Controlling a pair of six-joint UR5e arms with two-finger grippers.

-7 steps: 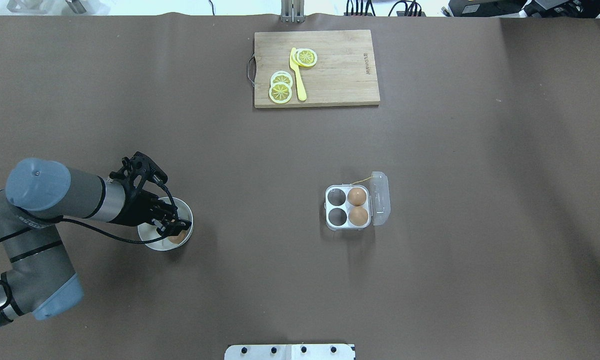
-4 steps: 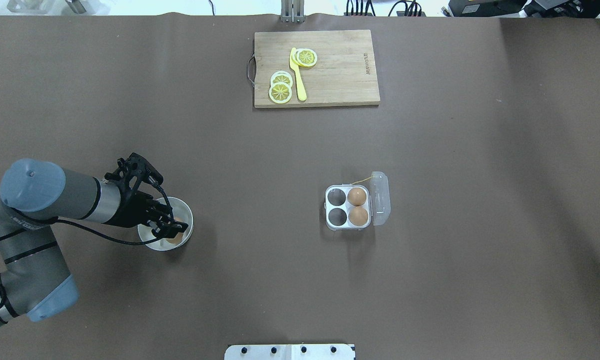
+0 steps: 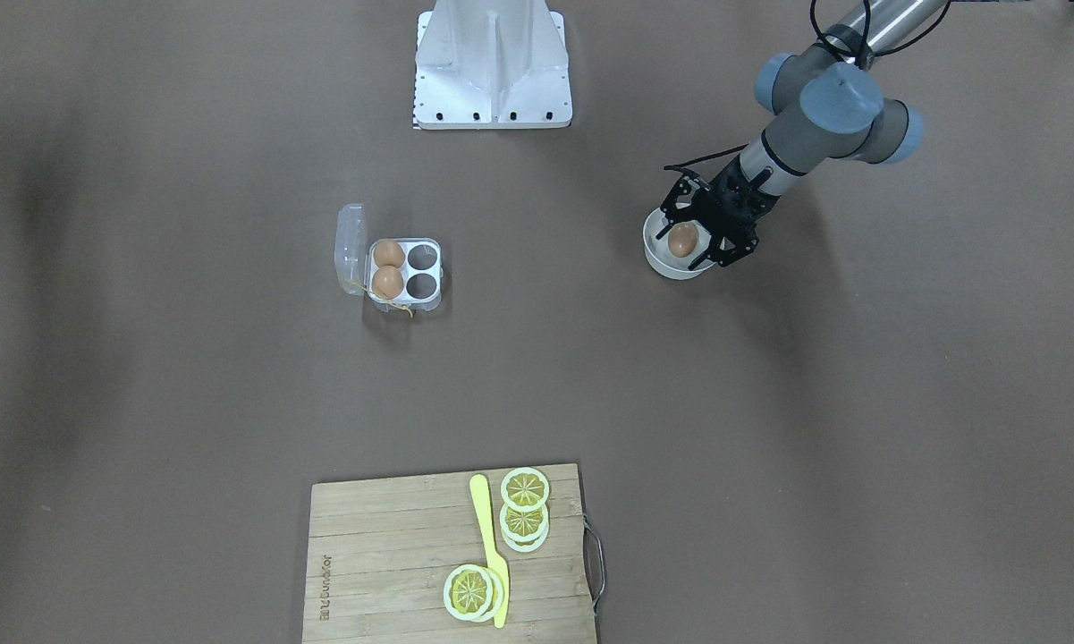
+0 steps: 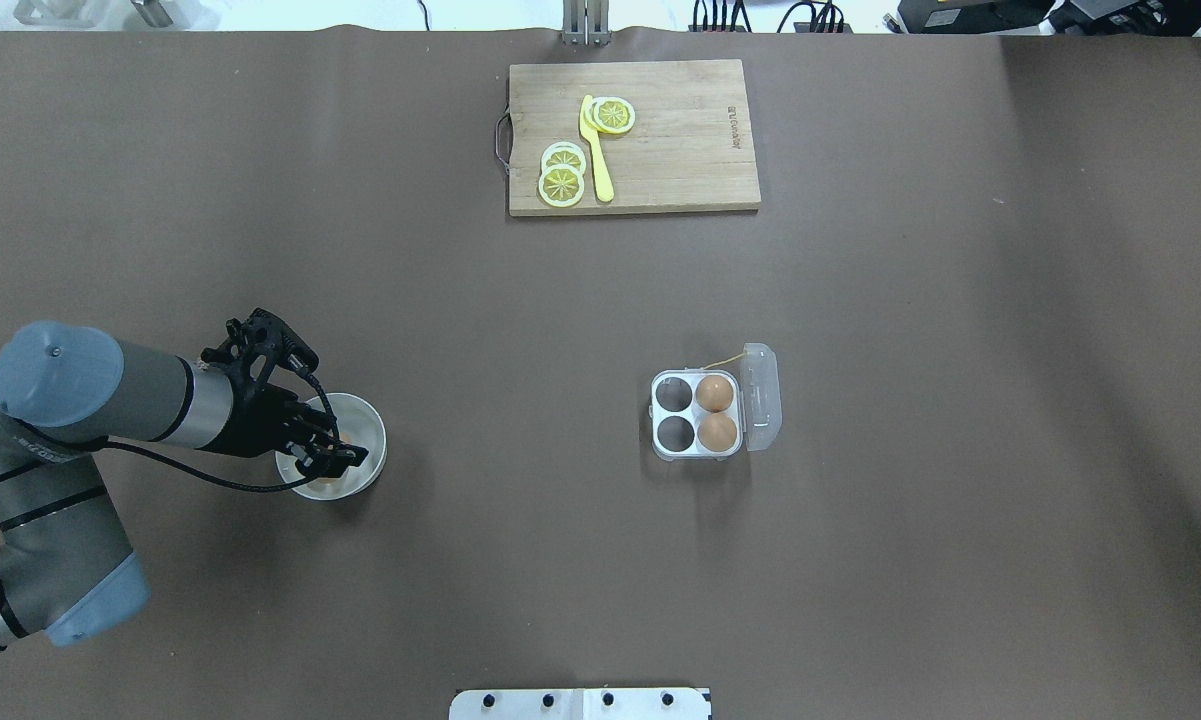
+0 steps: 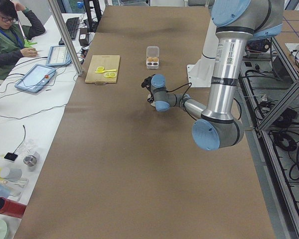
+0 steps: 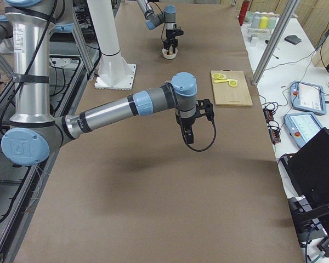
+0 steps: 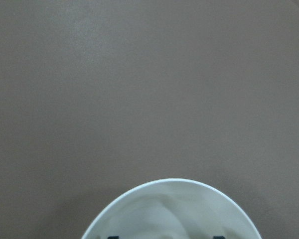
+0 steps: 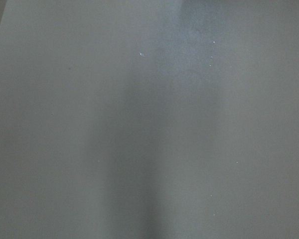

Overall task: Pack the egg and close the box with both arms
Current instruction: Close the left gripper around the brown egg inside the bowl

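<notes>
The left gripper (image 3: pixel 690 246) reaches down into a round white bowl (image 3: pixel 653 261). Its jaws stand part open at about an egg's width, one on each side of the small smooth tan-brown egg (image 3: pixel 682 240). I cannot tell whether the pads still press on it. The step in hand looks like the release. It would go best with a gentle opening clear of the egg's widest girth, then a straight lift clear of the bowl's rim, since the smooth shell could slip or the bowl could be dragged along. The small square clear-plastic box (image 3: pixel 406 271) sits well away from those jaws, with its lid open. Two of its four cells hold eggs (image 3: pixel 388 253) and two are empty, so there are three eggs in all. The right gripper (image 6: pixel 189 130) hangs over bare table, and I cannot tell how its jaws stand. Far from both grippers lie one wooden board (image 3: pixel 384 537), one yellow knife (image 3: pixel 487 546) and several overlapping lemon slices (image 3: pixel 525 489).
</notes>
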